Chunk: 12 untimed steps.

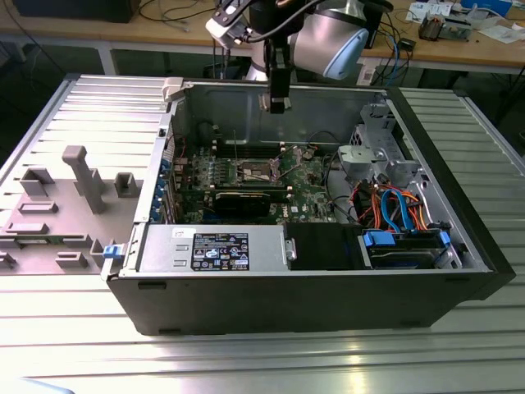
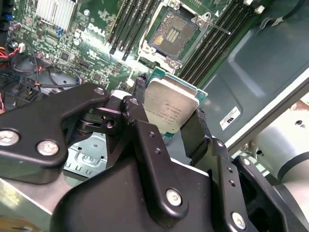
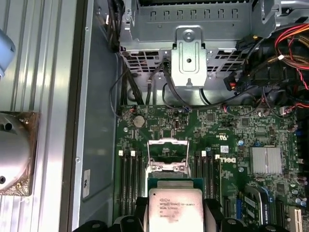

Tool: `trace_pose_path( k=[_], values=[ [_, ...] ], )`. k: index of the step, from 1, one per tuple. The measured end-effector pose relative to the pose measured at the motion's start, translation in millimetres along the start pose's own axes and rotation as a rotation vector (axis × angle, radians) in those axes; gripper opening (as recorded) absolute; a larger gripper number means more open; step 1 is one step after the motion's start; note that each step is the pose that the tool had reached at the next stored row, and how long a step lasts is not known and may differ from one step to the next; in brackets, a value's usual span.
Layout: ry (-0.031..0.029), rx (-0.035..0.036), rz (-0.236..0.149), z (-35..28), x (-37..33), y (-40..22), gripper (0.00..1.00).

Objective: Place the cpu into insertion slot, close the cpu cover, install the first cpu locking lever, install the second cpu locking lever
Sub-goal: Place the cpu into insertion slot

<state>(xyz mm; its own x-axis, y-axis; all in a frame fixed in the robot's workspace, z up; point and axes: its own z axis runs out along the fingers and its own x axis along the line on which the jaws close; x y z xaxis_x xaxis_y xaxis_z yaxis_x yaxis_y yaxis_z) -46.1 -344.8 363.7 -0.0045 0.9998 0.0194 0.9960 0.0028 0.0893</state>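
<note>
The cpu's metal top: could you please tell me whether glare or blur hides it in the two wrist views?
In the second wrist view the cpu, held by the end effector, has a bright washed sheen, its print faint; in the first wrist view the cpu is evenly lit and its print shows clearly.

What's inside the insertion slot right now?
Nothing: the insertion slot shows a bare dark centre in the second wrist view. The cpu, gripped by the hand, hides part of it in the first wrist view.
</note>
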Motion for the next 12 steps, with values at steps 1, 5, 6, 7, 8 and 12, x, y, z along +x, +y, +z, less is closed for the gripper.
trace_pose_path(
  k=[1,5,6,7,8,12],
  values=[
    [-0.0006,-0.0001,0.007,0.2,0.0,-0.1,0.54],
    [-0.0014,-0.0005,0.019,1.1,0.1,-3.4,0.54],
    [-0.0016,-0.0005,0.019,1.6,0.1,-5.7,0.54],
    [-0.0017,-0.0004,0.019,2.2,0.0,-7.3,0.54],
    [-0.0017,-0.0004,0.02,3.0,0.0,-7.8,0.54],
    [-0.003,-0.0004,0.021,7.4,0.0,-8.7,0.54]
  ],
)
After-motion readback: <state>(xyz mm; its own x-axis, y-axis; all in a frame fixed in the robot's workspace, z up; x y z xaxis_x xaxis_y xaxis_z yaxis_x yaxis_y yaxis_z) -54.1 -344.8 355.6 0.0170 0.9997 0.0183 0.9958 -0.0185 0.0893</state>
